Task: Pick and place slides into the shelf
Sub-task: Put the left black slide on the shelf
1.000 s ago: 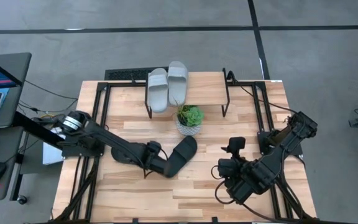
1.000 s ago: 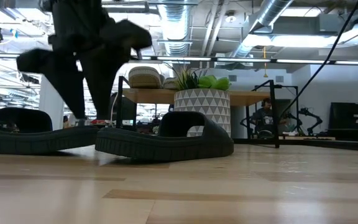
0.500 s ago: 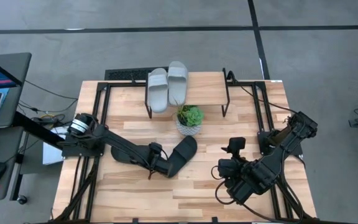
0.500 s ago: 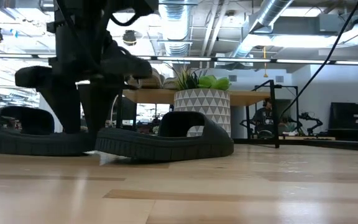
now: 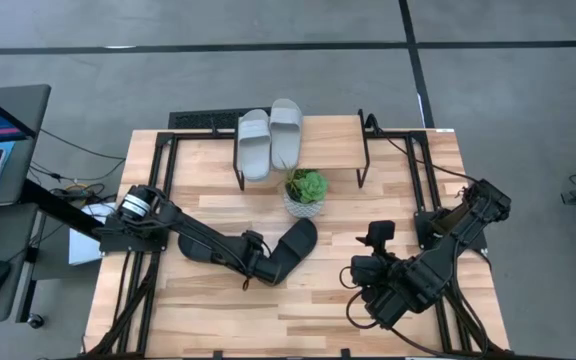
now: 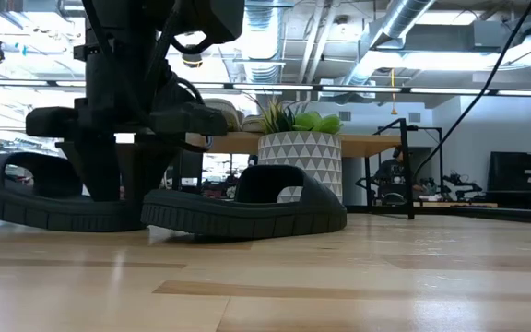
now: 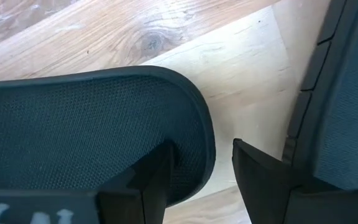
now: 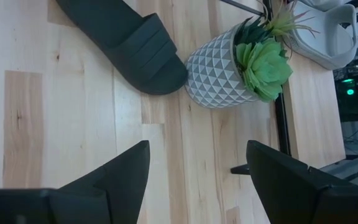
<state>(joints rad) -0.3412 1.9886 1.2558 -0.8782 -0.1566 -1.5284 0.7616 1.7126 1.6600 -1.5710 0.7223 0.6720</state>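
Two light grey slides (image 5: pixel 269 138) lie side by side on the left part of the shelf (image 5: pixel 333 140), a wood plank on black legs at the table's far edge. Two black slides lie on the tabletop: one (image 5: pixel 291 248) angled toward the plant pot, the other (image 7: pixel 86 130) mostly hidden under my left arm in the high view. My left gripper (image 7: pixel 202 147) points down, open, astride that hidden slide's rounded heel end. One finger stands over the footbed, the other in the gap between the two black slides. My right gripper (image 8: pixel 196 146) hovers open near the table's right side. My left gripper has one finger (image 7: pixel 157 171) down on or just above the textured footbed inside the heel rim (image 7: pixel 207 134), and the other finger (image 7: pixel 257 168) stands outside the rim with bare table showing between. I cannot tell whether either finger touches the slide, which lies flat.
A patterned white pot with a green plant (image 5: pixel 304 193) stands in front of the shelf, close to the toe of the angled black slide. The shelf's right part is bare plank. Black frame rails (image 5: pixel 158 180) run along the table's left and right sides.
My left gripper has come down, its fingers pointing down, onto the heel end of the black slide under the arm, and now stands astride its rim. Both black slides lie where they were.
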